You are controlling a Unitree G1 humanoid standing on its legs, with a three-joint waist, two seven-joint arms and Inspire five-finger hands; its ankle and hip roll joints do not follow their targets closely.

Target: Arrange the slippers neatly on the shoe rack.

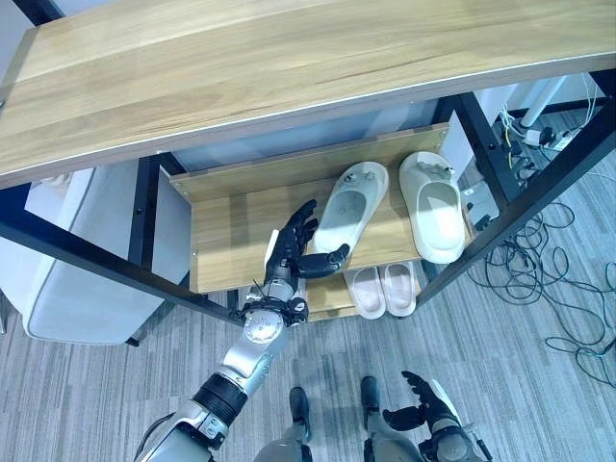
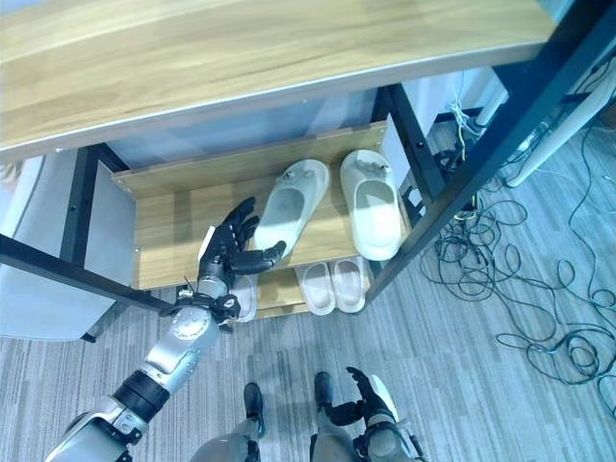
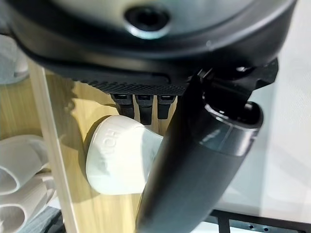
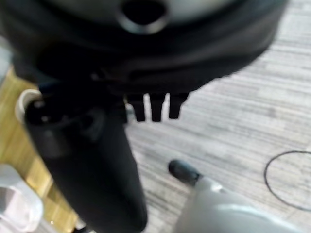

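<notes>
Left eye view shows you the left robot hand (image 1: 294, 245), fingers spread and gripping nothing, beside the tilted slipper (image 1: 348, 207), likely placed to nudge it straight.

Pale cream slippers (image 1: 351, 207) just beyond the dark left hand (image 1: 294, 245) fingers, on a light wood-grain shoe rack (image 1: 221, 231) with a black frame; smaller pinkish-white slippers (image 1: 383, 289) below; grey striped carpet (image 1: 520, 385).
</notes>
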